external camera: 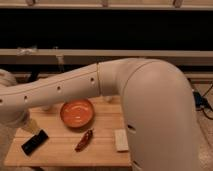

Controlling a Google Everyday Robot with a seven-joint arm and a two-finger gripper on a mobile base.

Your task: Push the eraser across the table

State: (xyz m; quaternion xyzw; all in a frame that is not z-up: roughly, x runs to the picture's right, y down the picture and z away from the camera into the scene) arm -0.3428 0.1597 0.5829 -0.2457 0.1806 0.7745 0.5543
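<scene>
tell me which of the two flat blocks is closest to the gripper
The black eraser at the front left of the table, with the gripper well above it. The beige block lies far to the right, past the chili.

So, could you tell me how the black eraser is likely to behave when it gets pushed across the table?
The eraser looks flat and blocky, so it should probably slide rather than roll or tip. Lying askew on the table, it may swivel if nudged off-centre. The gripper hangs well above it.
</scene>
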